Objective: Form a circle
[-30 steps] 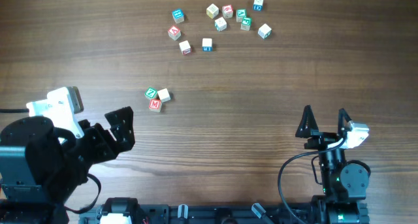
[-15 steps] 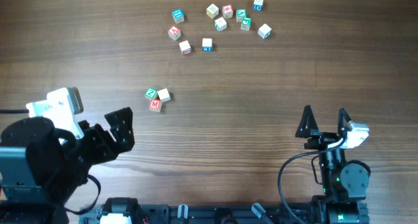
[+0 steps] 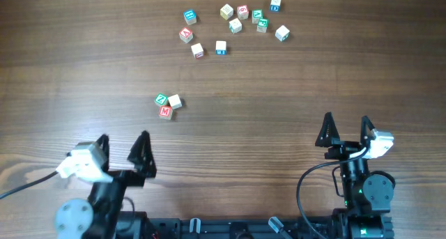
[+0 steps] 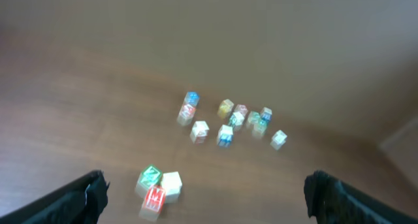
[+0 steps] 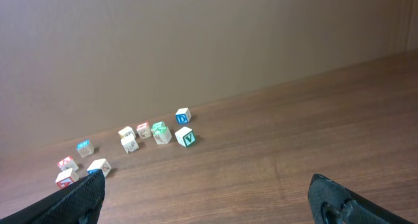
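Several small lettered cubes (image 3: 235, 24) lie loosely scattered at the far middle of the wooden table (image 3: 293, 79). A green cube (image 3: 161, 99), a white one (image 3: 175, 101) and a red one (image 3: 165, 111) touch each other nearer the left. My left gripper (image 3: 123, 147) is open and empty at the front left, pointing at that trio (image 4: 157, 187). My right gripper (image 3: 345, 120) is open and empty at the front right, far from every cube. The far cluster (image 4: 228, 123) is blurred in the left wrist view and shows clearly as a cluster (image 5: 157, 132) in the right wrist view.
A black cable (image 3: 306, 187) loops beside the right arm's base. A dark rail (image 3: 223, 228) runs along the table's front edge. A plain wall (image 5: 196, 48) rises behind the table's far edge.
The left arm has swung from a bulky, turned pose at the front left to a lower pose with its fingers pointing away over the table. The right arm and the cubes have not moved.
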### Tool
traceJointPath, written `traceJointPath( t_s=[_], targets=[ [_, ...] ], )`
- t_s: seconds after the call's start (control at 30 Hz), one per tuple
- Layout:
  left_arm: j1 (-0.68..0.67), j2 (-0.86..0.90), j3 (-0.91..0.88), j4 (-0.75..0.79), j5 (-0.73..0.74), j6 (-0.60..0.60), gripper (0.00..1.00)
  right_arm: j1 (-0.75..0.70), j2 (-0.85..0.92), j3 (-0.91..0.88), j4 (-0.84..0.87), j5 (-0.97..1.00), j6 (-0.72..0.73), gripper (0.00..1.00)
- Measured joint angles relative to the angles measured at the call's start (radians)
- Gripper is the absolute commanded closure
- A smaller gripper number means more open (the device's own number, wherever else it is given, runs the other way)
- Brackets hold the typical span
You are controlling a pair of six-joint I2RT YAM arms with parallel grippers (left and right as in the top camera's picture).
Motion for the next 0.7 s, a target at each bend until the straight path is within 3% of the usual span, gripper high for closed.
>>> traceJointPath(
  t_s=[0.1, 0.23, 0.53, 0.7],
  targets=[
    [0.0, -0.058, -0.21, 0.271, 0.003, 0.005, 0.0, 0.0, 0.0, 0.0, 0.0, 0.0, 0.0, 0.0],
    [0.0, -0.109, -0.4, 0.458, 0.008, 0.059, 0.0, 0.0, 0.0, 0.0, 0.0, 0.0, 0.003, 0.0],
    [0.0, -0.111, -0.536, 0.522, 0.008, 0.354, 0.0, 0.0, 0.0, 0.0, 0.0, 0.0, 0.007, 0.0],
    [0.0, -0.111, -0.591, 0.558, 0.008, 0.419, 0.0, 0.0, 0.0, 0.0, 0.0, 0.0, 0.007, 0.0]
  ],
)
